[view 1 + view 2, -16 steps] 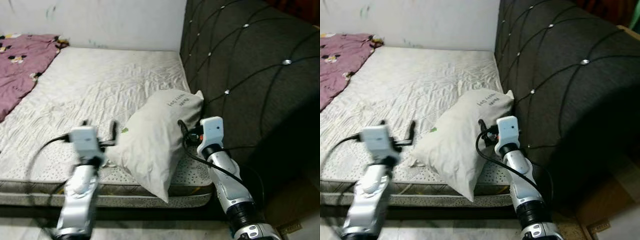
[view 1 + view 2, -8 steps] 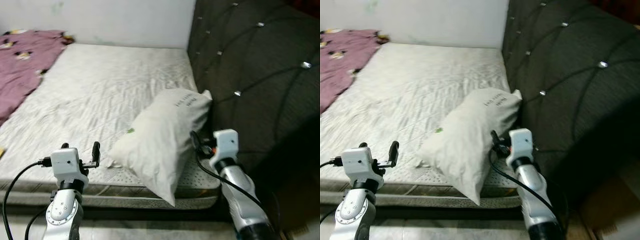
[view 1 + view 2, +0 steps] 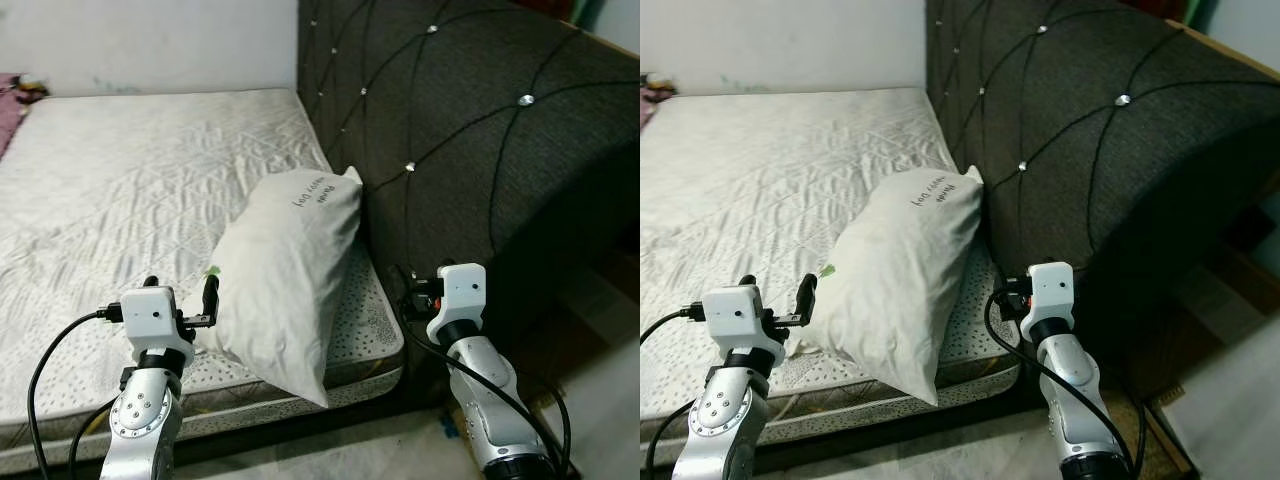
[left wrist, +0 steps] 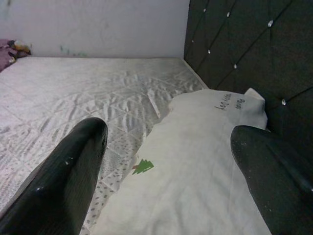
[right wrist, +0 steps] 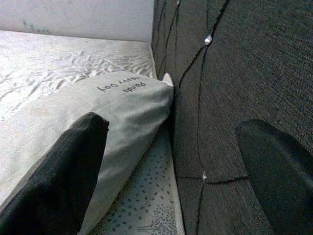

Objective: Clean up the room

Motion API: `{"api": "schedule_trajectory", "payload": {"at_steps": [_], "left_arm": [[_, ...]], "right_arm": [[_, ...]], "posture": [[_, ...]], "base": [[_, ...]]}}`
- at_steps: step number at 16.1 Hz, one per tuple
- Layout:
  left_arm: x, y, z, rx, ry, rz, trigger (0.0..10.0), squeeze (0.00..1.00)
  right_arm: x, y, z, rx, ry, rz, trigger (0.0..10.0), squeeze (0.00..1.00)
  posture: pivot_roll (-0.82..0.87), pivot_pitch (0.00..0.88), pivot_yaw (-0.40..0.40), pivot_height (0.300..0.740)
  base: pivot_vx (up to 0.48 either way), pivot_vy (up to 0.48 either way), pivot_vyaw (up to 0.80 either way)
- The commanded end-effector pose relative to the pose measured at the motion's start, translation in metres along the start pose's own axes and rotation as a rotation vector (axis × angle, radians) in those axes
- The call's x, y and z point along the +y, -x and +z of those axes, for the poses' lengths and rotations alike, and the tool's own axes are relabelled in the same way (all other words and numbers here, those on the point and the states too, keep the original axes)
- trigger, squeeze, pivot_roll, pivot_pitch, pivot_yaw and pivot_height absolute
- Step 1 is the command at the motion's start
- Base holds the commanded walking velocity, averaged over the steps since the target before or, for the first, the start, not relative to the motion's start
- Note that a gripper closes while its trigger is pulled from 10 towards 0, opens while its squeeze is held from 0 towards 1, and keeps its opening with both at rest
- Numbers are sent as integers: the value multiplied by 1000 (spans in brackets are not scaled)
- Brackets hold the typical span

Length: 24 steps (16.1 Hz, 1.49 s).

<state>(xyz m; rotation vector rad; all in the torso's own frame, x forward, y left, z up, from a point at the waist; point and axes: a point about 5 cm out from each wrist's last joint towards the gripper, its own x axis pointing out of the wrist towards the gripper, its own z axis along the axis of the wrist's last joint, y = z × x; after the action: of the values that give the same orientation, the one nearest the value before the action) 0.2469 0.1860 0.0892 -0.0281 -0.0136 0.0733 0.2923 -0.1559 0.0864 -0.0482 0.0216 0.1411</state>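
Presently catalogued: pillow [image 3: 283,268], off-white, printed lettering near its upper end, small green tree mark on its lower face; lying slanted on the mattress [image 3: 120,180], upper corner touching the headboard [image 3: 470,150], lower corner hanging past the mattress's front edge. Mattress quilted, pale, bare across most of its surface; wall [image 3: 150,45] behind. Headboard dark grey, padded, diamond-stitched with metal studs, standing along the robot's right of the bed and close against the pillow's far side. Scrap of purple bedding [image 3: 10,95] at the far left edge.

Left gripper [image 3: 180,300] raised just before the mattress's front edge, beside the pillow's lower left side, not touching it; fingers [image 4: 63,181] spread wide, holding nothing, pillow between and beyond them in the left wrist view. Right gripper [image 5: 171,166] raised low by the bed's corner, near the headboard's front; fingers [image 5: 58,181] spread wide, empty, one toward the pillow, the other toward the headboard. Black cables [image 3: 440,355] looping along both forearms. Floor [image 3: 600,350] to the right, pale.
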Motion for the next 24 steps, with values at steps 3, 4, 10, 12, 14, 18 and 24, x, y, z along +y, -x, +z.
{"api": "schedule_trajectory", "payload": {"at_steps": [3, 4, 10, 12, 14, 18, 24], "left_arm": [[-2, 4, 0, 17, 16, -10, 10000, 0], [-3, 5, 0, 16, 23, -9, 10000, 0], [-10, 7, 4, 14, 46, -52, 10000, 0], [-11, 8, 5, 13, 45, -57, 10000, 0], [-14, 7, 8, -2, 52, -87, 10000, 0], [-15, 8, 9, -1, 48, -98, 10000, 0], [-13, 7, 7, 12, 36, -85, 10000, 0]], "right_arm": [[1, 6, 3, -5, -12, 4, 10000, 0], [2, 6, 3, -4, -12, 8, 10000, 0], [4, 9, 4, 13, -17, 34, 10000, 0], [4, 11, 4, 22, -22, 37, 10000, 0], [4, 12, 3, 30, -15, 40, 10000, 0], [4, 12, 3, 42, -15, 42, 10000, 0], [5, 11, 2, 50, -19, 46, 10000, 0]], "posture": [[-47, 3, -20, 740], [-46, 10, -23, 740], [-46, 46, -37, 740], [-52, 56, -39, 740], [-55, 62, -40, 740], [-57, 67, -41, 740], [-57, 67, -41, 740]], "base": [[0, 0, -198], [0, 0, 0], [0, 0, 0], [0, 0, 0], [124, 0, 0], [352, 0, 0], [223, 0, 0]]}}
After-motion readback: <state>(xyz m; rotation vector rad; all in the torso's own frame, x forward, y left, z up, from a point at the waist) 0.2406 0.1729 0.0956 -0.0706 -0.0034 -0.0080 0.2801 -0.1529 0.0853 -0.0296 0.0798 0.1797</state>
